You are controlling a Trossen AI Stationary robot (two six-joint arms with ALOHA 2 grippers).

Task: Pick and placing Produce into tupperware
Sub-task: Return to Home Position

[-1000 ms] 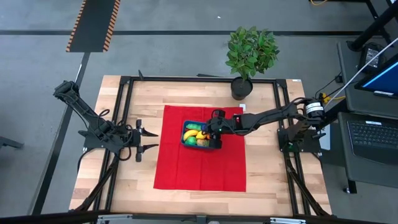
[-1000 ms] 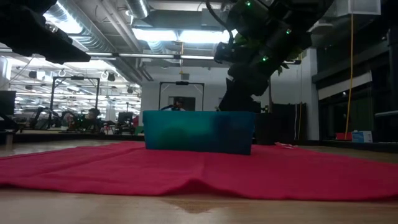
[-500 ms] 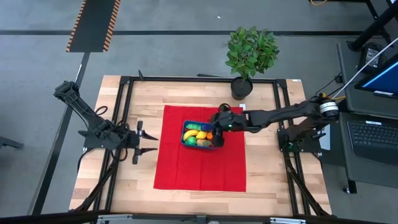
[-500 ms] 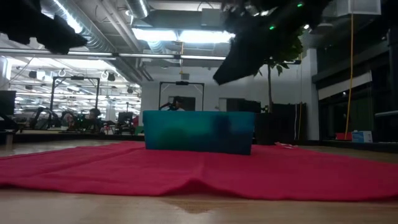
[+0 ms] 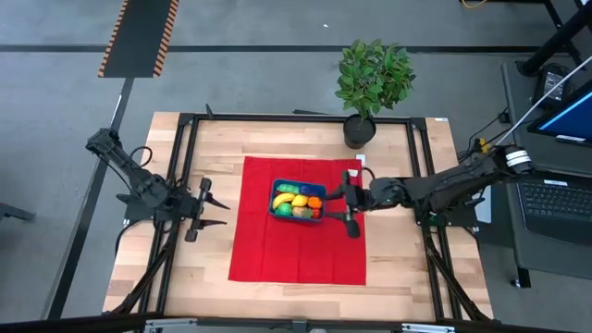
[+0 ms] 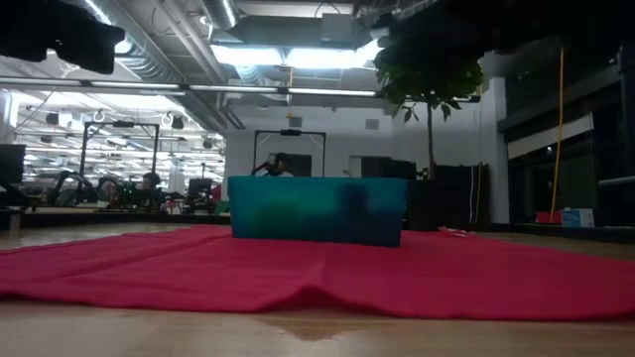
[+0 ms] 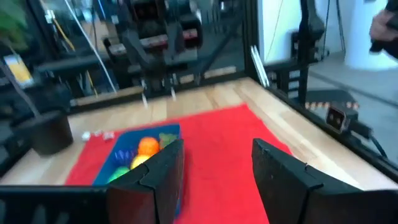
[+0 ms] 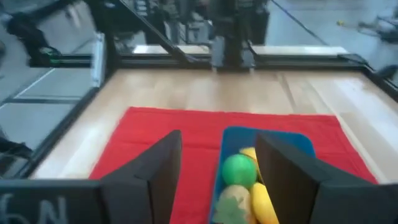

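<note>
Small plastic toy fruits and vegetables (image 5: 298,202) sit inside the dark teal-blue rectangular plastic tupperware (image 6: 317,210). The right gripper (image 5: 339,207), spread and empty, hovers just right of it, nearer than the left gripper (image 5: 211,205), likewise spread and empty.

A small, dark-blue rectangular tupperware (image 5: 294,183) sits upright on a red cloth (image 5: 296,250), holding yellow, green and orange toy produce (image 5: 298,202) piled inside.

tupperware (image 6: 317,210): teal-blue | produce (image 5: 294,202): yellow, green, orange | cloth (image 5: 296,250): red | plant (image 5: 374,74): green
</note>
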